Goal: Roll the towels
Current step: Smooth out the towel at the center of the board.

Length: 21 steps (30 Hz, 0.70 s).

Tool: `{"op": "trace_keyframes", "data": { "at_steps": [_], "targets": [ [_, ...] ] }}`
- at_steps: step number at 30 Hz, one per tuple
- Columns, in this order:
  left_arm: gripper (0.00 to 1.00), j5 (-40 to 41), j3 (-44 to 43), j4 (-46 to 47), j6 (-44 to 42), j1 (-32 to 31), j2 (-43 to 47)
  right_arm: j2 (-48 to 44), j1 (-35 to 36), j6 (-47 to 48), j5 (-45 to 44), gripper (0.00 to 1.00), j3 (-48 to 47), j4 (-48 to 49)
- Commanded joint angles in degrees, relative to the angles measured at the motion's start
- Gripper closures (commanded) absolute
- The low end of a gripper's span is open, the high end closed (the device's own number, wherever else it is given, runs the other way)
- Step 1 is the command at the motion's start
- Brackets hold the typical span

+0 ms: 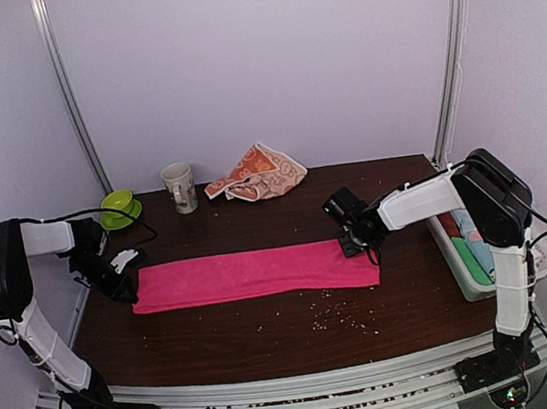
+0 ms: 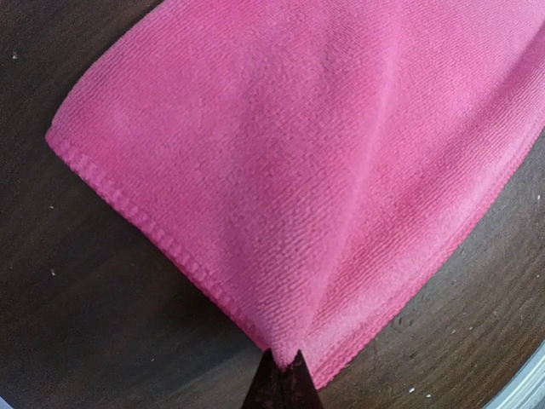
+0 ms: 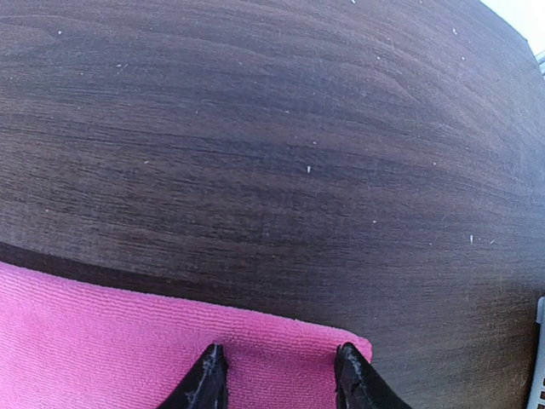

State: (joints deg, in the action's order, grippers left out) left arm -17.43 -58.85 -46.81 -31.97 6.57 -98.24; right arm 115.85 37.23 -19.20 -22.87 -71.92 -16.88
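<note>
2 towels on dark table (image 1: pixel 219 325), left gripper (image 1: pixel 124 273) pinched together on left corner of pink towel (image 1: pixel 252 274) spread flat mid-table, orange printed towel (image 1: pixel 259 174) crumpled at back edge, right gripper (image 1: pixel 357 244) fingers apart, tips on pink towel's right corner

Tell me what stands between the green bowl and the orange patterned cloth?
A pale mug stands there, between green bowl and orange cloth; the top view shows it.

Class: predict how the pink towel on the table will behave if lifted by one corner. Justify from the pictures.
Probably floppy: the pink towel puckers into creases fanning from where the left gripper pinches its corner. Likely light too, lying thin and flat. Unlikely to roll or tip by itself.
</note>
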Motion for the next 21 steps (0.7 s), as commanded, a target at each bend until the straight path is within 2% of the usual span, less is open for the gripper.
{"op": "trace_keyframes", "data": {
  "at_steps": [1,4,8,10,14,15,16,17,21],
  "targets": [
    [1.00,1.84,-1.01,-1.61,-1.48,0.78,0.09,2.74,-1.02,1.15,-0.89,0.56,0.21,-3.07],
    [0.90,2.46,-1.29,-1.45,-1.54,0.81,-0.20,2.35,-1.02,1.31,-0.27,0.55,-0.09,-3.06],
    [0.83,4.16,-1.78,-0.03,-0.95,0.74,0.28,2.43,-1.02,1.66,-0.32,0.55,-0.98,-3.71],
    [0.71,5.17,-1.96,0.71,-0.82,0.77,0.40,2.48,-1.02,1.98,0.13,0.54,-1.65,-4.16],
    [0.54,6.27,-3.93,1.11,-0.75,0.80,2.03,0.93,-0.87,2.67,3.32,0.51,-2.24,-4.89],
    [0.47,6.02,-4.93,1.17,-0.73,0.76,3.06,-0.15,-0.81,2.61,3.84,0.50,-2.15,-5.06],
    [0.34,5.64,-5.99,1.36,-0.28,0.81,4.01,-1.51,-0.70,2.55,4.27,0.48,-1.83,-5.21],
    [0.26,5.09,-7.08,1.51,0.12,0.64,4.94,-2.98,-0.63,2.63,4.71,0.47,-1.68,-5.32],
    [0.05,3.57,-9.06,3.32,1.41,-2.21,6.51,-8.91,0.80,4.70,6.26,0.39,-2.13,-6.83]
  ]
}}
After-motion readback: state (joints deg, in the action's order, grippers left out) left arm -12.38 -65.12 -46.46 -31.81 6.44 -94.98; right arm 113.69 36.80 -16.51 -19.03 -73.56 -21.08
